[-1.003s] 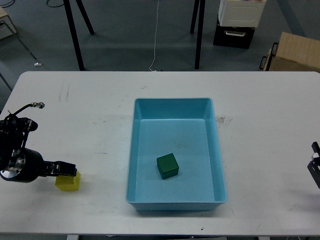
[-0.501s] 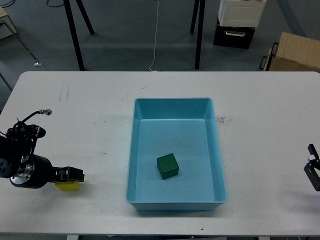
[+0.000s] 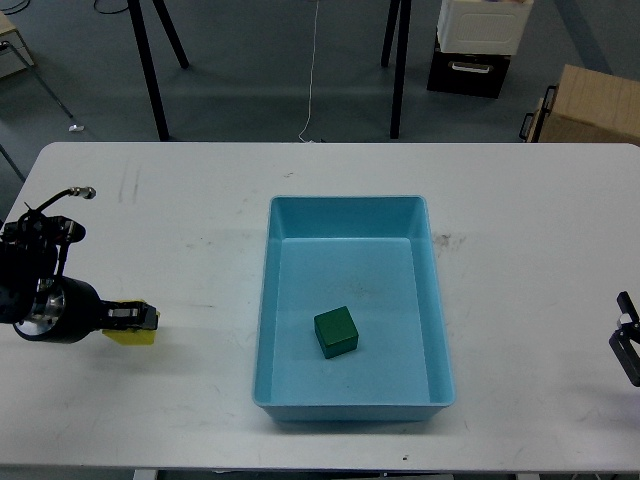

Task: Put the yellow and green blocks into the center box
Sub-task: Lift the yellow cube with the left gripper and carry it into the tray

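A green block (image 3: 335,331) lies inside the blue box (image 3: 345,202) at the table's center, toward its near end. A yellow block (image 3: 130,336) is at the left, largely covered by my left gripper (image 3: 137,319), which is shut on it and holds it just above the white table (image 3: 200,230), well left of the box. Only a small dark end of my right gripper (image 3: 628,342) shows at the right edge, away from both blocks; its fingers cannot be told apart.
Beyond the table's far edge stand black stand legs (image 3: 150,70), a white and black box stack (image 3: 478,45) and a cardboard box (image 3: 590,105) on the floor. A thin cable (image 3: 312,80) hangs behind the table.
My left gripper came over the yellow block, closed on it, and moved up and slightly left with it. The right gripper barely shifted. The green block has not moved.
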You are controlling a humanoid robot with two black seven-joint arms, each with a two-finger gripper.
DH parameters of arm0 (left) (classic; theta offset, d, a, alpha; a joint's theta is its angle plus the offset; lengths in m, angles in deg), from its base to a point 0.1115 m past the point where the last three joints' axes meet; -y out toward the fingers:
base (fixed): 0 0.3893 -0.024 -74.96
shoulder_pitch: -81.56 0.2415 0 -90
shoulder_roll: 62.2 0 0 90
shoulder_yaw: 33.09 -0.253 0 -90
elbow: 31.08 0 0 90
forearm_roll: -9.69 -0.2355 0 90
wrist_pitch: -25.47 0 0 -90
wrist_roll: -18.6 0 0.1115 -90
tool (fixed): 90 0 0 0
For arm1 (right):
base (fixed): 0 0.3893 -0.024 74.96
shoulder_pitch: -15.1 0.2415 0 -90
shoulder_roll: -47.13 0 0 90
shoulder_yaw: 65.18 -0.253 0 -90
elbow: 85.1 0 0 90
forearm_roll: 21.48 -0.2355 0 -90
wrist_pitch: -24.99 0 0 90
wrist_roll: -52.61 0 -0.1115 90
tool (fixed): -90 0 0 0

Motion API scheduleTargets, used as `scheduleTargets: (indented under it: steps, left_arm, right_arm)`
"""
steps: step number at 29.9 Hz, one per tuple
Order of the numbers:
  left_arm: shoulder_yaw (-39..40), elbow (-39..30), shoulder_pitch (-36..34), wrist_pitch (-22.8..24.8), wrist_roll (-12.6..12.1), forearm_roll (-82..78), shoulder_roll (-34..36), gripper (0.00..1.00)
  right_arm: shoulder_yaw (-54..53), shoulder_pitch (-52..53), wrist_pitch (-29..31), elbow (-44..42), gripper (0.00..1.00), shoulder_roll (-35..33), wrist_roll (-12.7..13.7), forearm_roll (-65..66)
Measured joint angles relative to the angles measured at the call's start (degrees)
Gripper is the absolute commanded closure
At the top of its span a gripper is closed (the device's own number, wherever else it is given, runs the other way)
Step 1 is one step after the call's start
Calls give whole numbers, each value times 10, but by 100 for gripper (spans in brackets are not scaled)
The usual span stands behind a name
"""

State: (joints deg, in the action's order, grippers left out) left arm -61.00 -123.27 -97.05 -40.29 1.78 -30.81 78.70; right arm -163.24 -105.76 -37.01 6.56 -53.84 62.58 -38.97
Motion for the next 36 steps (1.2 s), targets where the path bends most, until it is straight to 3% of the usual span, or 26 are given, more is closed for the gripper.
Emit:
scheduleTargets:
  steps: [3, 6, 10, 13, 15, 18, 23, 26, 29, 36]
  left_arm:
    - [-13, 11, -98, 30, 3, 80, -65, 100]
    - [-49, 51, -167, 36, 8, 133, -182, 100]
    - [-86, 102, -187, 38, 15, 160, -337, 99]
    - [-111, 115, -177, 38, 17, 162, -406, 95]
    - [-119, 117, -159, 38, 17, 163, -427, 88]
    - [-122, 122, -135, 38, 18, 162, -438, 51]
    - [-122, 129, -123, 38, 56, 163, -441, 15]
    - [-121, 140, -122, 33, 90, 164, -444, 7]
    - [-119, 151, -121, 26, 113, 165, -452, 4]
    - [-83, 194, -112, 24, 124, 166, -469, 2]
  right_arm:
    - [0, -1, 0, 1, 0, 1, 0, 0]
    - [0, -1, 0, 1, 0, 2, -2, 0]
    - [-5, -1, 0, 0, 0, 3, -3, 0]
    - [-11, -2, 0, -2, 0, 3, -3, 0]
    - [-15, -2, 0, -3, 0, 3, -3, 0]
    - [-16, -2, 0, -4, 0, 3, -2, 0]
    - [-11, 0, 0, -5, 0, 4, -2, 0]
    - [-7, 1, 0, -5, 0, 4, -2, 1]
    - [-7, 1, 0, -5, 0, 4, -2, 1]
    - [-11, 0, 0, -8, 0, 3, -2, 1]
